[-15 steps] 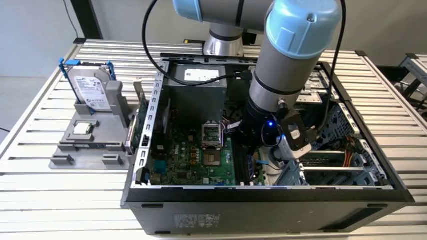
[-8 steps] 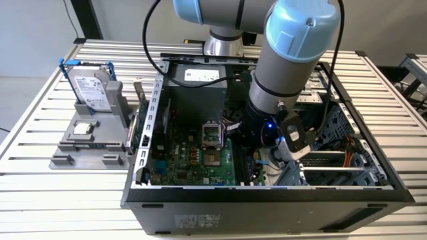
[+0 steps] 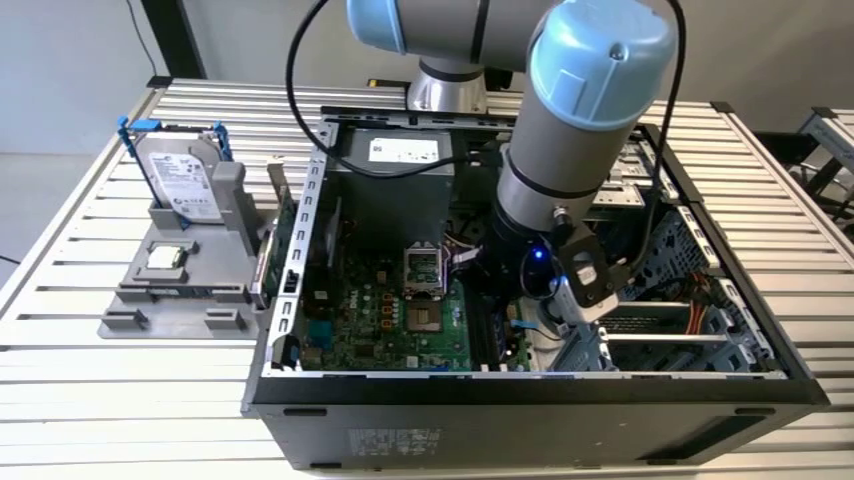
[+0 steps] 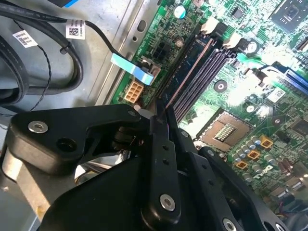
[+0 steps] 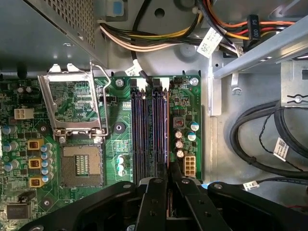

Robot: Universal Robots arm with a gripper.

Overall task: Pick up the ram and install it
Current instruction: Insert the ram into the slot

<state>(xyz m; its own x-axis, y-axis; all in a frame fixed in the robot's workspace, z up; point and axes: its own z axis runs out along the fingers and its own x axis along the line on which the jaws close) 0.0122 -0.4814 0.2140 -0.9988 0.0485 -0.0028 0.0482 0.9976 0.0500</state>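
Exterior view: the arm reaches down into the open computer case [image 3: 534,385], with the gripper [image 3: 534,300] low over the motherboard [image 3: 387,320]. A hard drive [image 3: 180,180] stands in a grey holder [image 3: 187,285] at the exterior view's left.

Second wrist view: the fingers [image 4: 163,144] are pressed against the ram [image 4: 185,74], which stands on edge in a memory slot [image 4: 207,65].

First wrist view: the gripper [image 5: 168,187] pinches the ram [image 5: 166,134] at the slots [image 5: 144,130], beside the open CPU socket [image 5: 82,166].

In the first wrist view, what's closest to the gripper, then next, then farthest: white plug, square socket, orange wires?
1. Small white plastic connector, beside the gripper and black memory slots.
2. Square metal CPU socket, across the slots.
3. Orange wires, past the green motherboard's far edge.
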